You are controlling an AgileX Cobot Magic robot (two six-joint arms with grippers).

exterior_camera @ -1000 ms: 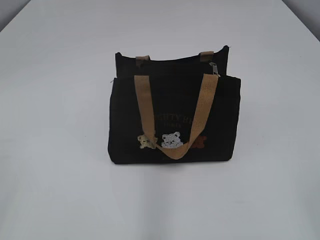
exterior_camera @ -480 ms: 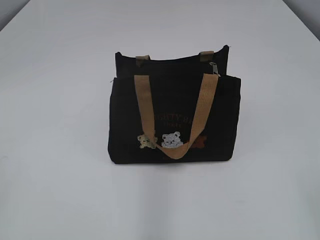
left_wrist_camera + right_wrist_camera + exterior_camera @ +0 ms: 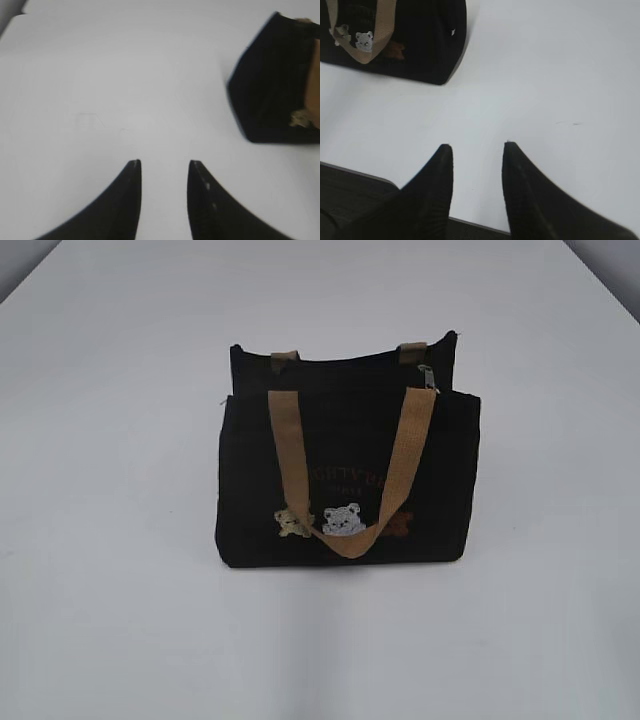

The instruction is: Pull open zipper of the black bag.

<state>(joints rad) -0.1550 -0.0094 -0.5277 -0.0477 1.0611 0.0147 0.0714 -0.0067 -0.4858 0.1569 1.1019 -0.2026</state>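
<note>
Exterior view: black bag [image 3: 348,480] upright, zipper [image 3: 430,379] pull at its right end — both pincers [image 3: 164,165] [image 3: 477,147] parted, empty.

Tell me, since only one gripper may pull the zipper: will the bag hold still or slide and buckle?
The bag looks like soft fabric with a slack strap drooping down its front, so it will probably buckle. It stands free on the smooth table, small and likely light, so it may slide or tip unless braced.
</note>
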